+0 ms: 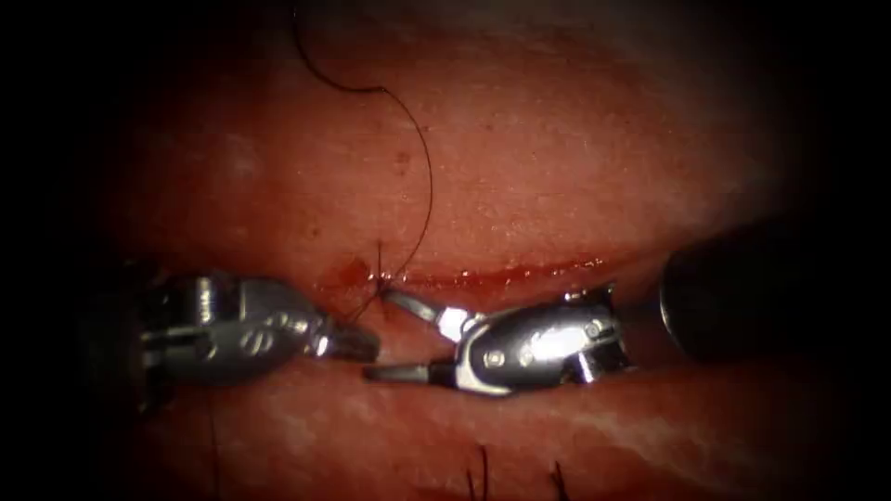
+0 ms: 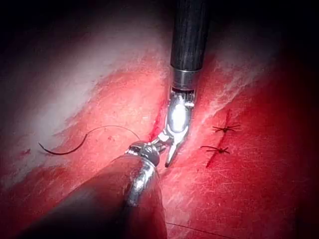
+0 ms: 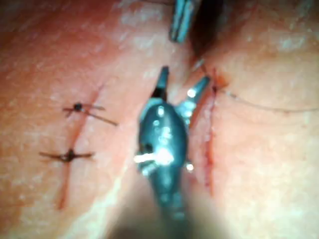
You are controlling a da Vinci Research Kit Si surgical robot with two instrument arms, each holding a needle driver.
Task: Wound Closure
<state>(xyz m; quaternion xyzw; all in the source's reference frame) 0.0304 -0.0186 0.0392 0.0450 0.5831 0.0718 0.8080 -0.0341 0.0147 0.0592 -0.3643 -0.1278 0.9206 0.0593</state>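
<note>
Two tools at the cut (image 1: pixel 520 275), right tool (image 1: pixel 390 334) spread empty beside thread (image 1: pixel 422 167), left tool (image 1: pixel 357 343) closed.

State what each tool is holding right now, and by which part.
The silver right tool holds nothing; its jaws stand open beside the red cut. Whether the silver left tool grips the thin dark thread cannot be told.

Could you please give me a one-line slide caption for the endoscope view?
Open right hand and left hand meet at the cut, thread trailing over the tissue.
</note>
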